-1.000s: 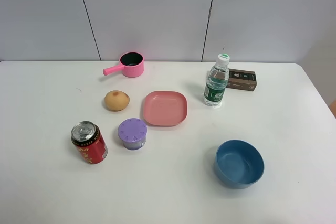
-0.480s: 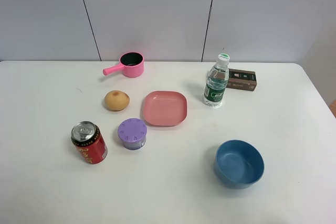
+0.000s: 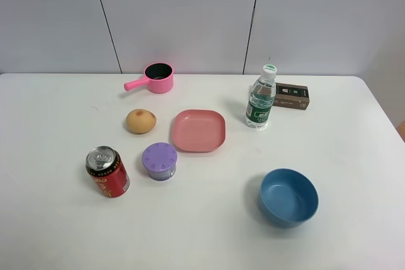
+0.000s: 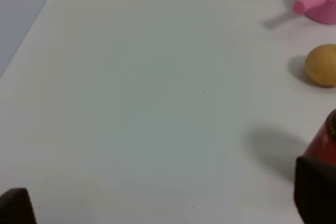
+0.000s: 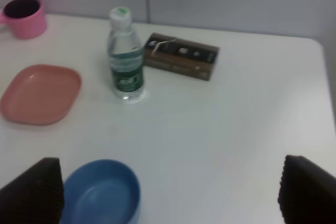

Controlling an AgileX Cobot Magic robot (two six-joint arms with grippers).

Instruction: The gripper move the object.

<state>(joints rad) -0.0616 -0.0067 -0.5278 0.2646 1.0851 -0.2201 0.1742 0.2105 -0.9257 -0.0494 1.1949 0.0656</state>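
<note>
Nothing's done: the red drink can (image 3: 107, 172) stands untouched on the bench (image 3: 354, 137). My left end effector (image 4: 157, 208) is spread wide, right one (image 5: 170, 192) too.

A white table (image 3: 354, 156) carried everything. Toward the wall stood a pink saucepan (image 3: 158, 78), a water bottle (image 3: 261, 98) and, just beside it, a brown box (image 3: 292, 95). Mid-table lay a yellowish fruit (image 3: 140, 121) and a pink plate (image 3: 199, 130). Nearer the front stood a red can (image 3: 107, 172), a purple container (image 3: 159, 160) and a blue bowl (image 3: 288, 197).
</note>
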